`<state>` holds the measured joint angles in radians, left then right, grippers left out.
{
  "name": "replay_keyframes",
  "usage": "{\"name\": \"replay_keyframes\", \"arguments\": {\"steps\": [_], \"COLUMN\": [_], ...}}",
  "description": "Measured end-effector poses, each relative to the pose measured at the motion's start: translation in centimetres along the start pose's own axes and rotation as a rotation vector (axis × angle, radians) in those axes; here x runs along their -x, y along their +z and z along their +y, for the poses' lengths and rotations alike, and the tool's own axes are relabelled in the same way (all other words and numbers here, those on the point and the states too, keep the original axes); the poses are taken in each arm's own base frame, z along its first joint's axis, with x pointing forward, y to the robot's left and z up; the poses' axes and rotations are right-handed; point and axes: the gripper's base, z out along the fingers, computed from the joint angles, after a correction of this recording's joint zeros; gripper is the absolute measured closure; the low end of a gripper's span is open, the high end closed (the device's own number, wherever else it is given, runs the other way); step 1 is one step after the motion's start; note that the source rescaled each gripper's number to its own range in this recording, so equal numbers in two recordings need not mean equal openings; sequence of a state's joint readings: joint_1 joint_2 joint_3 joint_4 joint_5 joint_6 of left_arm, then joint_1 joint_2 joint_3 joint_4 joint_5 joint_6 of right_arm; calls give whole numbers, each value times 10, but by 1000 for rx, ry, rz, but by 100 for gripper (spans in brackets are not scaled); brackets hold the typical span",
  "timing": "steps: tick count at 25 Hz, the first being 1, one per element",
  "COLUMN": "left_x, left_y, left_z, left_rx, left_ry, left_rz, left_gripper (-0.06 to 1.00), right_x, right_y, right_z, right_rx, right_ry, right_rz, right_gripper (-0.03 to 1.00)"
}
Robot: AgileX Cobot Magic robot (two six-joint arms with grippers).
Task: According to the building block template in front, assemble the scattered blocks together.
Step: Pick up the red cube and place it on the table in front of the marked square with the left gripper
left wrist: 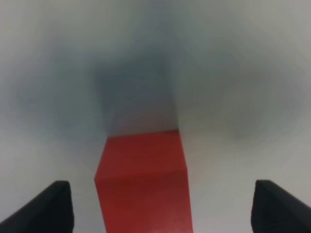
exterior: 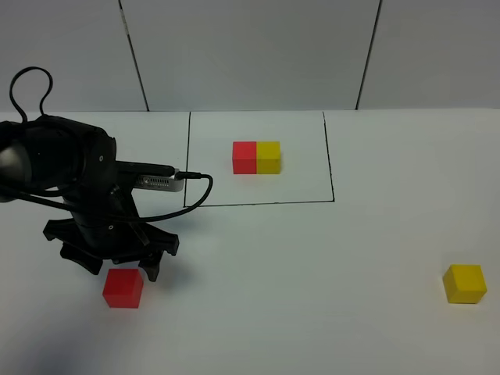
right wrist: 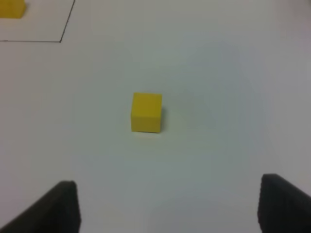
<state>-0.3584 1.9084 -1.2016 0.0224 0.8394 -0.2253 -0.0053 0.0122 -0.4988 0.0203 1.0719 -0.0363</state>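
Exterior high view: the red block (exterior: 123, 287) is a plain, matte cube sitting flat on the white bench (exterior: 312, 297) at the near left, with its top and front faces showing. The left claw (exterior: 123, 267) hangs just over its far edge. In the left wrist view the red block (left wrist: 142, 179) fills the middle between the two dark fingertips of the left claw (left wrist: 163, 208). The jaws are spread wide to either side of it, released and touching nothing. The yellow block (exterior: 465, 283), a cube of the same kind, lies at the near right, well apart from the red one. In the right wrist view the yellow block (right wrist: 146, 112) sits alone ahead of the right claw (right wrist: 170, 208), whose jaws are also spread wide and grip nothing. The template (exterior: 256, 157) stands at the far middle: a red cube on the left and a yellow cube on the right, touching side by side, inside a thin black outline (exterior: 258, 204) drawn on the bench.
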Motion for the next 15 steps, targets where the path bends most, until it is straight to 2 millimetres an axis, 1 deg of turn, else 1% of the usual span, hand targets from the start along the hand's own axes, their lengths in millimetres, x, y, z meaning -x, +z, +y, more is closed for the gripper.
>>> {"name": "replay_keyframes", "arguments": {"steps": [9, 15], "left_x": [1, -4], "left_y": [0, 7], "left_z": [-1, 0], "left_rx": [-5, -3], "left_ry": [-16, -16], "left_rz": [-17, -8], "left_gripper": [17, 17], "right_x": [0, 0], "right_y": [0, 0], "right_z": [0, 0], "right_rx": [0, 0], "right_ry": [0, 0], "right_rz": [0, 0], "right_gripper": [42, 42]}}
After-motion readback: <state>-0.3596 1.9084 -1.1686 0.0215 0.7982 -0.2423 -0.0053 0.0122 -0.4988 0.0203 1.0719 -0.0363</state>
